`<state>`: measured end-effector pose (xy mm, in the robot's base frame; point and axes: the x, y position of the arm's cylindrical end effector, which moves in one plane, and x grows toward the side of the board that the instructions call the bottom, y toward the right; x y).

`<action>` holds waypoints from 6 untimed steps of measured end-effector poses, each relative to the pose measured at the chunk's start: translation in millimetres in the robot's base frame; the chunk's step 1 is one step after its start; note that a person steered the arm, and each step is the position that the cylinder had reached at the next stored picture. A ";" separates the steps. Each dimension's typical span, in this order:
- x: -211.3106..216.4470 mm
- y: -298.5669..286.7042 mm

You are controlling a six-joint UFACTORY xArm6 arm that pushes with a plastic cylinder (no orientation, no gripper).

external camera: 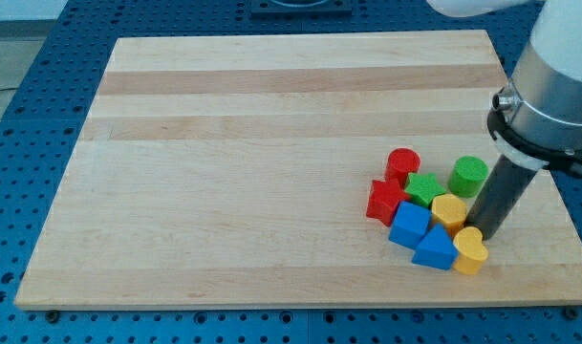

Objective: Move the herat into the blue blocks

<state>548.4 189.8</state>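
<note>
The yellow heart [470,250] lies near the board's lower right, touching the blue triangle [435,249] on its left. The blue cube [409,225] sits just up-left of the triangle. My tip [485,232] stands right above the heart, touching or almost touching its upper edge, and to the right of the yellow hexagon [449,209]. The rod rises from there toward the view's upper right.
A red star [385,201], red cylinder [402,164], green star [424,188] and green cylinder [469,176] cluster above the blue blocks. The wooden board's [271,143] front edge is close to the heart. Blue perforated table surrounds the board.
</note>
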 end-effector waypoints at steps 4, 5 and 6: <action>38.2 96.4; 41.0 75.1; 30.1 3.3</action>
